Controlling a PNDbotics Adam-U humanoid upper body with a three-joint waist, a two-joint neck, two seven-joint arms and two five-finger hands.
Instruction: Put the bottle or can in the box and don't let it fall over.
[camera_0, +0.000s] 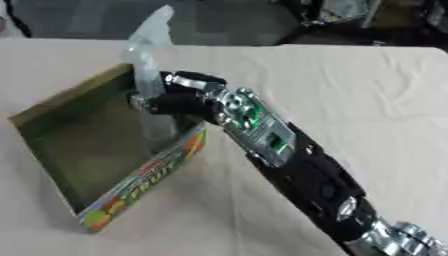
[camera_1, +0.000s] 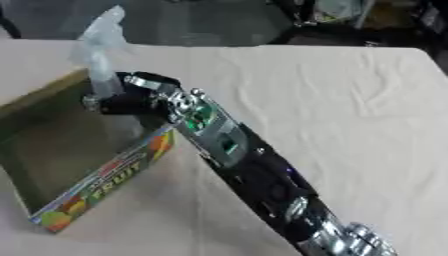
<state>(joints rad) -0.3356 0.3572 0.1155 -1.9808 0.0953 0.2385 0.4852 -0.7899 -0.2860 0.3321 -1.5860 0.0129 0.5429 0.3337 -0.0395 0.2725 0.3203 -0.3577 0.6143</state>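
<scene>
cardboard box (camera_0: 61, 107) with a brown inside and a bright fruit-printed front wall sits open-topped at the left on the pale cloth-covered table (camera_0: 367, 100); clear plastic bottle (camera_0: 150, 60) stands upright, slightly tilted, over the box's right inner corner, its lower part down inside the box and its top rising above the rim; right hand (camera_0: 179, 100), black with silver joints, reaches in over the right wall of the box with fingers curled round the bottle's middle; its arm runs down to the lower right corner; whether the bottle's base touches the box floor cannot be told.
</scene>
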